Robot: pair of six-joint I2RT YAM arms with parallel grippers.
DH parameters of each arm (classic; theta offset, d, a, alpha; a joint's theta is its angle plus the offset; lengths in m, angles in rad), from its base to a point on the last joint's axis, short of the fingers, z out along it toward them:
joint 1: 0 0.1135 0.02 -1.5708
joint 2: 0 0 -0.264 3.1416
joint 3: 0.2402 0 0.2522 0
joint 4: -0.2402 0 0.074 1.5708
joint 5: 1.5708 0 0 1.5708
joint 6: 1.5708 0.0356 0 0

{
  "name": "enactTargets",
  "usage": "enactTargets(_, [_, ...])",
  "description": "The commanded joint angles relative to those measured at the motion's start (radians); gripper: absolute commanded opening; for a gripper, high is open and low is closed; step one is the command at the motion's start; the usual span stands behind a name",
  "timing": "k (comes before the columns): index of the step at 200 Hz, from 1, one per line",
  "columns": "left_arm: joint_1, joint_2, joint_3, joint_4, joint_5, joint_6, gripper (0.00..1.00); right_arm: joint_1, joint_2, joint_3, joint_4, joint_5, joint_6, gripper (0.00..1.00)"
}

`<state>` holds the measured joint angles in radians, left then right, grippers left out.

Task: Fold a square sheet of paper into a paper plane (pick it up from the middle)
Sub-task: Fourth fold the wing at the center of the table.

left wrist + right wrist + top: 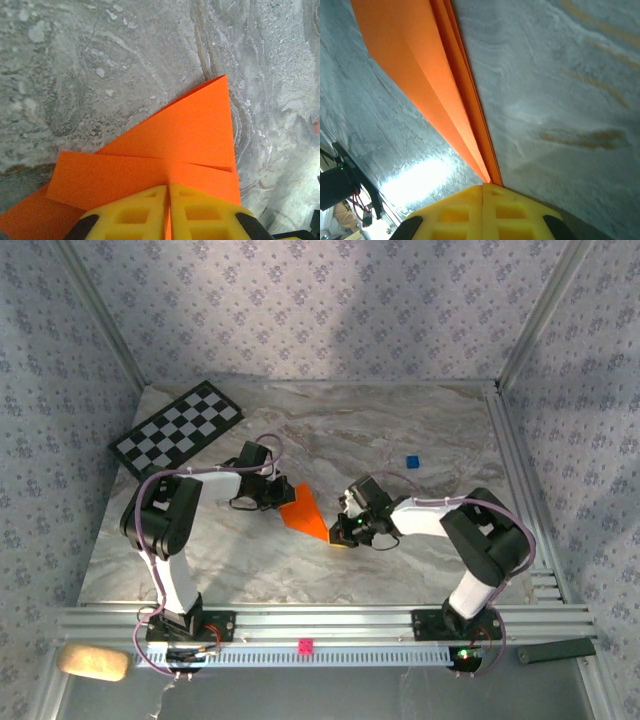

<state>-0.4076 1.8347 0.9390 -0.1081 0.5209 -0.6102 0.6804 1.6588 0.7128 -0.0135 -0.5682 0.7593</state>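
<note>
Paper plane (303, 510) is found mid-table between the 2 claws, folded to a layered dart. Its long axis is laid diagonally in the top view: wide tail toward far left, point toward near right. Left claw (277, 496) is set at the tail end, right claw (338, 532) at the point end. Neither arm is favoured by reach, since the paper is touched by both.

In the left wrist view the left claw (168, 189) is seen pinched tight on the paper plane (190, 135), approx. on its centre line, w/ nothing but paper between the pads. Flap edges are fanned out ahead of it. In the right wrist view the right claw (483, 187) is shut empty against the narrow end. The stacked fold edges of the paper plane (420, 65) are seen running straight away from it, i.e. along the axis.

The paper is resting on the table (430, 420).

Next move is prob. governed by that shared axis: if the claws are drawn apart along it, the paper goes with the left one.

Room: bare marble is left to the far and right sides. The checkerboard (176, 426) is well apart at far left, and the blue cube (412, 461) is apart, beyond the right claw. Table edges aren't near.
</note>
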Motion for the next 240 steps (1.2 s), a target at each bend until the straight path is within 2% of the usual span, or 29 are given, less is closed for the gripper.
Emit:
enactTargets(1, [0.009, 0.047, -0.014, -0.051, -0.078, 0.025, 0.11, -0.014, -0.033, 0.024, -0.039, -0.006, -0.019, 0.01])
enactTargets(52, [0.01, 0.046, -0.013, -0.052, -0.075, 0.022, 0.11, -0.004, 0.088, 0.145, -0.033, -0.043, -0.025, 0.03])
enactTargets(85, [0.009, 0.044, -0.011, -0.056, -0.076, 0.021, 0.11, -0.003, 0.134, 0.111, -0.054, -0.029, -0.044, 0.03])
enactTargets(133, [0.014, 0.047, -0.008, -0.063, -0.079, 0.026, 0.11, -0.015, 0.019, -0.028, -0.073, -0.012, -0.062, 0.03])
enactTargets(164, [0.015, 0.046, -0.011, -0.065, -0.071, 0.017, 0.11, -0.025, -0.083, -0.064, -0.113, 0.04, -0.046, 0.04])
enactTargets(212, [0.015, 0.035, -0.024, -0.069, -0.06, -0.018, 0.1, -0.027, -0.168, -0.06, -0.08, 0.071, 0.089, 0.19])
enactTargets(240, [0.015, 0.025, -0.025, -0.073, -0.059, -0.03, 0.11, -0.016, -0.16, -0.086, 0.037, 0.068, 0.224, 0.26])
